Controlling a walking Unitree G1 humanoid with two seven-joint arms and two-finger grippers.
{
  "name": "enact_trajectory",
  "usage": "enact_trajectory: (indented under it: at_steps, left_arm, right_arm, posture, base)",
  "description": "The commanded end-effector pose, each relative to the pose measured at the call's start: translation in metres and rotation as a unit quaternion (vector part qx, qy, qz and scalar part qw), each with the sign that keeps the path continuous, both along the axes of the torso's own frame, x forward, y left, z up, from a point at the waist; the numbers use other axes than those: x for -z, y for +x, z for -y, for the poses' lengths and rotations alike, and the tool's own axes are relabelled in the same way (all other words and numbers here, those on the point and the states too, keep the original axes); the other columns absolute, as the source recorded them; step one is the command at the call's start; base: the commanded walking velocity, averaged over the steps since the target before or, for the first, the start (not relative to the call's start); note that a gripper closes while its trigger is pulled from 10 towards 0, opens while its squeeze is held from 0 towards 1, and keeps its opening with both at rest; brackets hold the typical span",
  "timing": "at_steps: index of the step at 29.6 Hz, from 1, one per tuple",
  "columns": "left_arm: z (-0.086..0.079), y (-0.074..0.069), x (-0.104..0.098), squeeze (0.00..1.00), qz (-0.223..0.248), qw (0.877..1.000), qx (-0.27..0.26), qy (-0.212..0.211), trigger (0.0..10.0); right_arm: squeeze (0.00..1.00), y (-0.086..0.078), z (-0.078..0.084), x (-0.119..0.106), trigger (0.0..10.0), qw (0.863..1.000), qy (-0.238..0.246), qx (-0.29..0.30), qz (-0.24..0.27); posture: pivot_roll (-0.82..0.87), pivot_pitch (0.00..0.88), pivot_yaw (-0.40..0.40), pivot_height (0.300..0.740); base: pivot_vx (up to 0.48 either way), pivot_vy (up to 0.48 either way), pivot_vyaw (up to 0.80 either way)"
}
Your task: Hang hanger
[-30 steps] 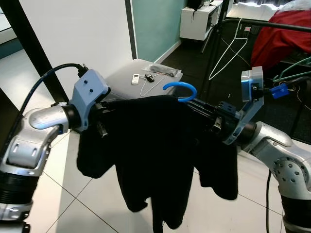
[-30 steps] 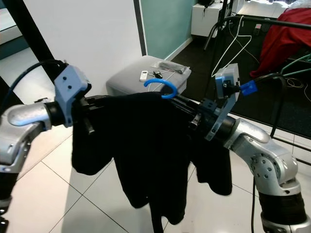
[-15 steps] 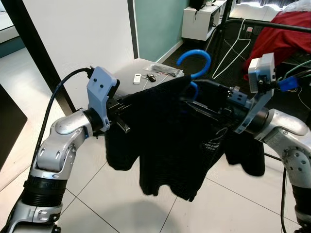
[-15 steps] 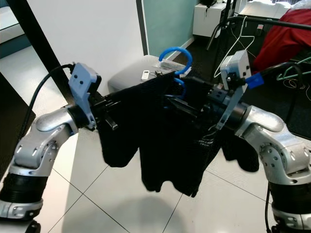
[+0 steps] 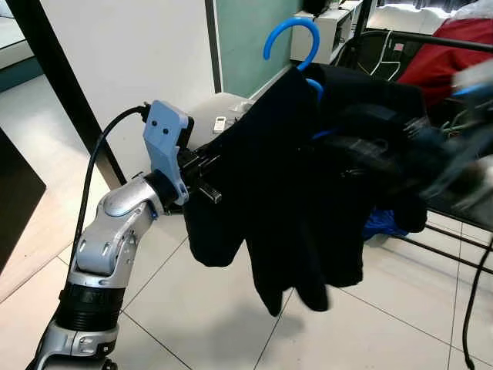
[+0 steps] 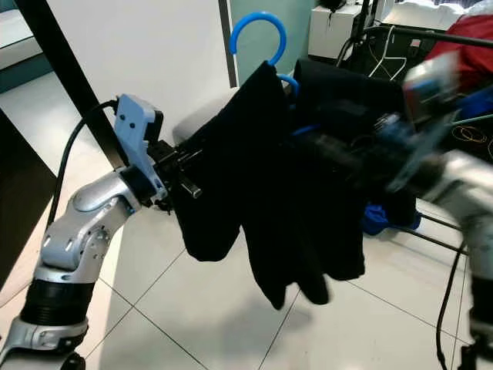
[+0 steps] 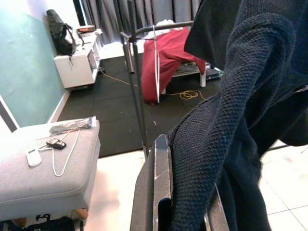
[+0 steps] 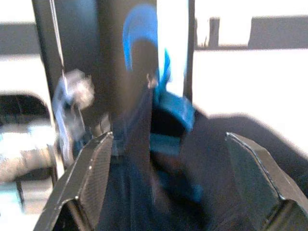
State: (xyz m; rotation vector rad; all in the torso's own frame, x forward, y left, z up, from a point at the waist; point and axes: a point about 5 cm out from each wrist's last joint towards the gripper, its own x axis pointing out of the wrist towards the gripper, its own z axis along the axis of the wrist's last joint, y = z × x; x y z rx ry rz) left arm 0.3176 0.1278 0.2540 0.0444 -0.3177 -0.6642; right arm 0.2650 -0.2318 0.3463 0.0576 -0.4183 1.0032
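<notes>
Now I hold the hanger (image 5: pixel 289 37) up between both arms, its blue hook upright above the black sweater (image 5: pixel 308 185) draped over it. My left pincer (image 7: pixel 180 211) is clamped on a fold of the sweater. My right pincer (image 8: pixel 168 144) has its fingers apart short of the blue hanger neck. The rail (image 5: pixel 431 37) lies well beyond the hook, to my right. Judging from here, the heavy knit could slide off one shoulder, or the hook could twist and miss the rail, because my right arm is blurred with motion.
</notes>
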Motion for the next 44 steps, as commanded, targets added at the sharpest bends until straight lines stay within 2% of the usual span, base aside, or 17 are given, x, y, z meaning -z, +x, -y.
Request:
enact_trajectory:
  at_steps: [1, 7, 8, 10, 11, 12, 18, 20, 25, 28, 30, 31, 33, 36, 37, 39, 44]
  left_arm:
    - [-0.003, -0.001, -0.005, 0.00, 0.020, 1.000, -0.008, -0.013, 10.0]
    - [0.001, 0.000, -0.002, 0.00, 0.025, 1.000, -0.001, -0.004, 10.0]
    - [0.002, -0.002, -0.001, 0.00, 0.033, 0.999, 0.012, 0.002, 10.0]
    - [0.001, -0.003, -0.001, 0.00, 0.037, 0.999, 0.017, 0.005, 10.0]
    - [-0.001, -0.007, 0.000, 0.00, 0.043, 0.998, 0.041, 0.027, 10.0]
    - [-0.001, -0.012, 0.003, 0.00, 0.044, 0.996, 0.067, 0.050, 10.0]
    - [-0.008, -0.019, 0.004, 0.00, 0.041, 0.991, 0.103, 0.076, 10.0]
    - [-0.009, -0.022, 0.002, 0.00, 0.046, 0.987, 0.123, 0.088, 10.0]
    - [-0.004, -0.024, 0.005, 0.00, 0.042, 0.985, 0.140, 0.093, 10.0]
    - [0.001, -0.026, 0.007, 0.00, 0.040, 0.983, 0.151, 0.093, 10.0]
    - [0.004, -0.028, 0.010, 0.00, 0.039, 0.982, 0.158, 0.094, 10.0]
    - [0.004, -0.028, 0.010, 0.00, 0.039, 0.982, 0.158, 0.094, 10.0]
    - [0.004, -0.030, 0.010, 0.00, 0.039, 0.982, 0.161, 0.095, 10.0]
    - [0.003, -0.030, 0.009, 0.00, 0.040, 0.981, 0.164, 0.095, 10.0]
    - [0.003, -0.030, 0.009, 0.00, 0.040, 0.981, 0.164, 0.095, 10.0]
    - [0.003, -0.031, 0.009, 0.00, 0.040, 0.980, 0.168, 0.095, 10.0]
    - [0.006, -0.032, 0.007, 0.00, 0.043, 0.979, 0.176, 0.093, 10.0]
  right_arm:
    - [0.96, -0.006, 0.002, -0.008, 10.0, 0.999, 0.023, -0.026, 0.009]
    - [0.88, -0.024, 0.015, -0.029, 10.0, 0.993, 0.078, -0.078, 0.049]
    - [0.54, -0.024, 0.023, -0.026, 10.0, 0.998, 0.024, -0.043, 0.045]
    - [0.54, -0.023, 0.026, -0.025, 10.0, 0.999, -0.002, -0.027, 0.041]
    - [0.04, -0.022, 0.038, -0.018, 10.0, 0.997, -0.070, 0.013, 0.017]
    - [0.00, -0.020, 0.047, -0.014, 10.0, 0.994, -0.102, 0.037, 0.002]
    - [0.00, -0.021, 0.067, -0.012, 10.0, 0.984, -0.156, 0.075, -0.033]
    - [0.00, -0.026, 0.072, -0.022, 10.0, 0.982, -0.169, 0.072, -0.033]
    - [0.00, -0.026, 0.067, -0.018, 10.0, 0.979, -0.191, 0.051, -0.048]
    - [0.00, -0.027, 0.062, -0.008, 10.0, 0.971, -0.227, 0.021, -0.074]
    - [0.00, -0.032, 0.055, 0.012, 10.0, 0.948, -0.288, -0.037, -0.128]
    - [0.00, -0.032, 0.055, 0.012, 10.0, 0.948, -0.288, -0.037, -0.128]
    - [0.00, -0.037, 0.053, 0.025, 10.0, 0.925, -0.334, -0.074, -0.167]
    - [0.00, -0.036, 0.057, 0.033, 10.0, 0.903, -0.377, -0.075, -0.192]
    - [0.00, -0.036, 0.057, 0.033, 10.0, 0.903, -0.377, -0.075, -0.192]
    - [0.00, -0.032, 0.060, 0.038, 10.0, 0.892, -0.400, -0.064, -0.201]
    - [0.00, -0.028, 0.059, 0.040, 10.0, 0.891, -0.402, -0.058, -0.201]
  posture:
    - [-0.15, 0.075, 0.034, 0.740]
    - [-0.16, 0.067, 0.035, 0.740]
    - [-0.16, 0.064, 0.036, 0.740]
    - [-0.16, 0.064, 0.036, 0.740]
    - [-0.16, 0.063, 0.035, 0.740]
    - [-0.16, 0.062, 0.033, 0.740]
    - [-0.17, 0.064, 0.030, 0.740]
    - [-0.17, 0.064, 0.031, 0.740]
    - [-0.18, 0.066, 0.031, 0.740]
    - [-0.18, 0.070, 0.027, 0.740]
    - [-0.18, 0.075, 0.021, 0.740]
    - [-0.18, 0.075, 0.021, 0.740]
    - [-0.18, 0.077, 0.019, 0.740]
    - [-0.18, 0.079, 0.017, 0.740]
    - [-0.18, 0.079, 0.017, 0.740]
    - [-0.18, 0.079, 0.017, 0.740]
    - [-0.18, 0.080, 0.017, 0.740]
  base:
    - [0.000, 0.000, 0.00]
    - [0.000, 0.000, 0.00]
    - [0.000, 0.000, 0.00]
    - [0.000, 0.000, 0.00]
    - [0.000, 0.000, 0.00]
    - [0.000, 0.000, 0.00]
    - [0.000, 0.000, 0.00]
    - [0.000, 0.000, 0.00]
    - [0.000, 0.000, 0.00]
    - [0.000, 0.000, 0.00]
    - [0.000, 0.000, 0.00]
    - [0.000, 0.000, 0.00]
    - [0.000, 0.000, 0.00]
    - [0.000, 0.000, 0.00]
    - [0.000, 0.000, 0.00]
    - [0.000, 0.000, 0.00]
    - [0.000, 0.000, 0.00]
